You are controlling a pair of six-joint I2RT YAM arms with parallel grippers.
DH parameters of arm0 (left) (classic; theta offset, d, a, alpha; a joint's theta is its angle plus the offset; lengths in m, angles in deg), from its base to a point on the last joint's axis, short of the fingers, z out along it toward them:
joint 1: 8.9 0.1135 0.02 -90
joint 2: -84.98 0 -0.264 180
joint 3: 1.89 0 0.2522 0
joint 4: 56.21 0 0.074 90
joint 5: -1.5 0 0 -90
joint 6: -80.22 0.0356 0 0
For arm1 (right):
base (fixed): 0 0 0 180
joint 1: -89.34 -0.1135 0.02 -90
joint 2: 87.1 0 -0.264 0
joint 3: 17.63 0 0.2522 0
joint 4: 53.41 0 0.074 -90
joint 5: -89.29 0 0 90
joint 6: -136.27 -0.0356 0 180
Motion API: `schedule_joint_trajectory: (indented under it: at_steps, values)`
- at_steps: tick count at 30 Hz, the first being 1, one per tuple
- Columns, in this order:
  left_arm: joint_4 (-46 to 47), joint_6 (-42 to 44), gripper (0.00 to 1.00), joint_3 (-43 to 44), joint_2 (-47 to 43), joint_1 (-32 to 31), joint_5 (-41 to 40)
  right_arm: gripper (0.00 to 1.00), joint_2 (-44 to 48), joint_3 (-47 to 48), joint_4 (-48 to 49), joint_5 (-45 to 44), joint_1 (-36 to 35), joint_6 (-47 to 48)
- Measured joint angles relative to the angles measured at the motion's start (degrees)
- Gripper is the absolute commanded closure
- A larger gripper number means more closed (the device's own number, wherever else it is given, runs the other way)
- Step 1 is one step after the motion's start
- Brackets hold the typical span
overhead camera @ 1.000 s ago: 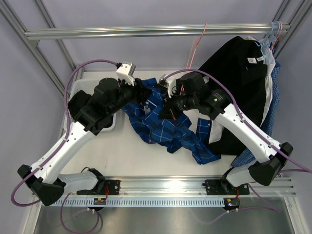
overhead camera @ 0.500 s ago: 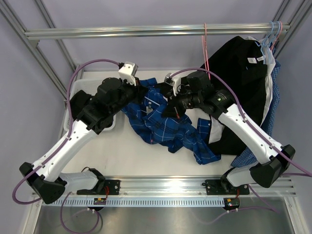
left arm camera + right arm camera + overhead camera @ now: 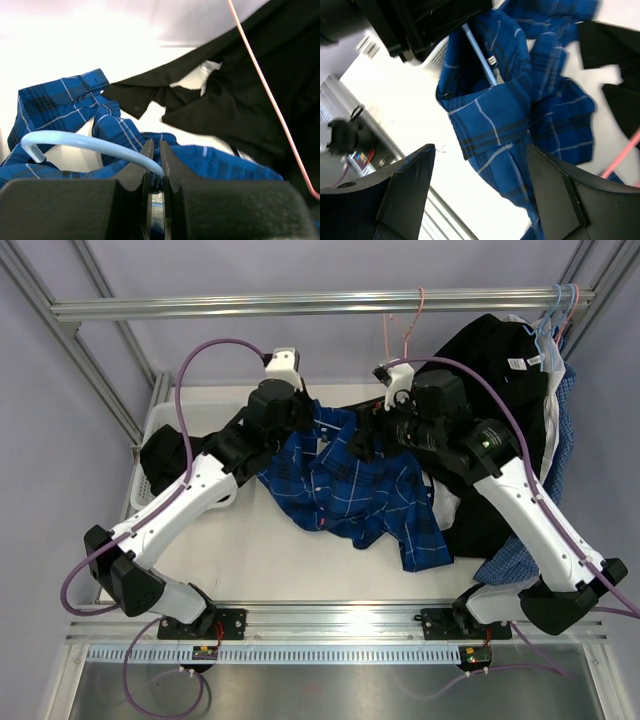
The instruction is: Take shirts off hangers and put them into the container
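We see the basket (image 3: 160, 418) at the left end of the bench (image 3: 260, 552). It is shallow, rectangular white plastic. A black bundle (image 3: 162, 458) of cloth lies inside it, partly hidden by the left arm, and we cannot tell its shape.

The plaid shirt (image 3: 350, 485) is outside the basket, lying rumpled on the middle of the bench between the two arms. It is soft blue cloth crossed by thin light lines. A blue hanger (image 3: 85, 141), thin pale wire with a curved hook, runs out of its collar.

The left fingers (image 3: 148, 159) are clenched on that wire a little way down from the hook, with plaid cloth bunched just beneath them. The right fingers (image 3: 410, 185) are released and stand wide apart over the collar. Cloth and hanger wire show between them, but we cannot tell whether they touch.

A black shirt (image 3: 500, 380), smooth and dark, hangs from the aluminium rail (image 3: 300, 306) at the far right. Its lower part reaches the bench beside the plaid one. A pink hanger (image 3: 621, 153), bare thin wire, hangs near the right fingers.
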Motion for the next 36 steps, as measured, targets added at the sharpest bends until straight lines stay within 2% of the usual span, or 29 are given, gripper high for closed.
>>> schedule_joint_trajectory:
  at_steps: [7, 13, 19, 20, 21, 23, 24, 26, 27, 28, 34, 36]
  values:
    - [-1.7, -3.0, 1.00, 4.9, 4.5, -4.3, -9.1, 0.17, 1.5, 1.8, -1.6, -13.8, -0.8, -6.3]
    - [-2.5, -4.5, 1.00, 5.2, 5.0, -6.5, -13.1, 0.19, -3.0, 2.3, -1.9, -25.2, -7.1, -13.7]
    - [-2.5, -4.4, 1.00, 5.2, 5.0, -7.6, -15.7, 0.31, -6.6, 2.3, -1.9, -33.1, -10.3, -18.7]
    - [-2.5, -4.4, 1.00, 5.2, 5.0, -7.7, -15.9, 0.34, -6.9, 2.3, -1.9, -34.0, -10.3, -19.1]
    - [-2.5, -4.4, 1.00, 5.2, 5.0, -7.7, -16.2, 0.46, -7.1, 2.3, -1.9, -34.8, -10.3, -19.5]
    - [-2.5, -4.4, 1.00, 5.1, 5.0, -7.7, -16.5, 0.59, -7.5, 2.1, -1.9, -36.5, -10.3, -20.3]
    - [-2.5, -4.4, 1.00, 5.0, 4.9, -7.7, -16.7, 0.73, -7.5, 1.9, -1.9, -37.3, -10.3, -20.4]
    - [-2.5, -4.4, 1.00, 4.7, 4.7, -7.7, -17.0, 0.86, -7.5, 1.5, -1.8, -38.8, -10.3, -20.7]
    - [-2.5, -4.4, 1.00, 4.3, 4.4, -7.8, -17.1, 0.97, -7.5, 1.2, -1.9, -39.6, -10.3, -20.9]
    - [-2.5, -4.4, 1.00, 3.8, 4.1, -7.8, -17.1, 1.00, -7.5, 0.9, -1.9, -40.5, -10.3, -20.9]
    - [-3.1, -4.4, 1.00, 0.6, 1.0, -7.8, -18.4, 1.00, -7.3, -1.3, -1.9, -43.4, -10.3, -21.2]
    - [-3.4, -4.4, 1.00, -0.3, 0.2, -7.8, -19.1, 0.80, -6.8, -2.1, -1.8, -43.4, -10.3, -21.3]
